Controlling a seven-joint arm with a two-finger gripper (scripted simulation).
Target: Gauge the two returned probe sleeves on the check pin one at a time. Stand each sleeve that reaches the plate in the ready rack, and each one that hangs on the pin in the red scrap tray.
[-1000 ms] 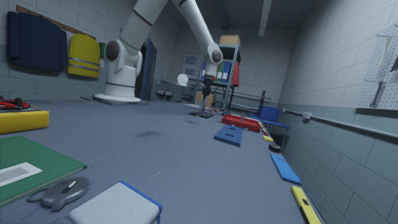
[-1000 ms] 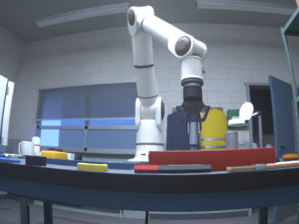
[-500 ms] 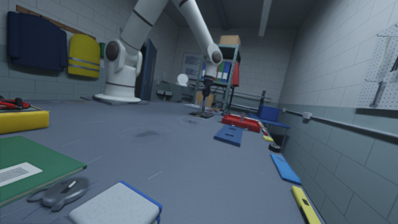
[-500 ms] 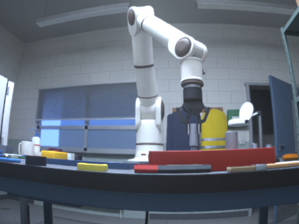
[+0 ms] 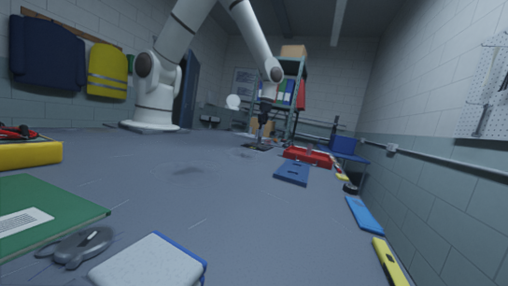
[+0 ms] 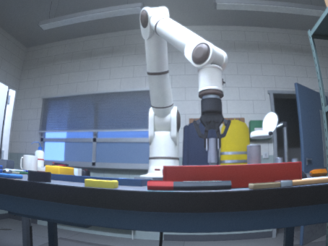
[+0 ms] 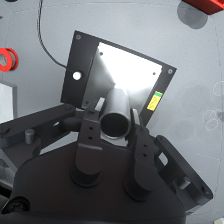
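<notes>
The gripper point(image 7: 115, 120) points straight down over the dark gauge plate point(image 7: 115, 79) at the far middle of the table. A grey probe sleeve point(image 7: 115, 115) is held upright between its closed fingers, open bore toward the wrist camera, its lower end over the plate's bright white centre. The check pin is hidden by the sleeve. From the side the gripper point(image 5: 259, 133) and sleeve point(image 6: 212, 152) stand just above the plate point(image 5: 257, 146). The red scrap tray point(image 5: 308, 156) lies to the right of the plate, and a second grey sleeve point(image 6: 253, 153) stands upright behind the tray's red wall point(image 6: 231, 173). The blue ready rack point(image 5: 292, 173) lies in front of the tray.
Behind the work stand the robot's white base point(image 5: 151, 100), a metal shelf with binders point(image 5: 285, 93) and a blue door. A red tape roll point(image 7: 5, 59) and a thin black cable lie left of the plate. Blue and yellow blocks line the table's right edge.
</notes>
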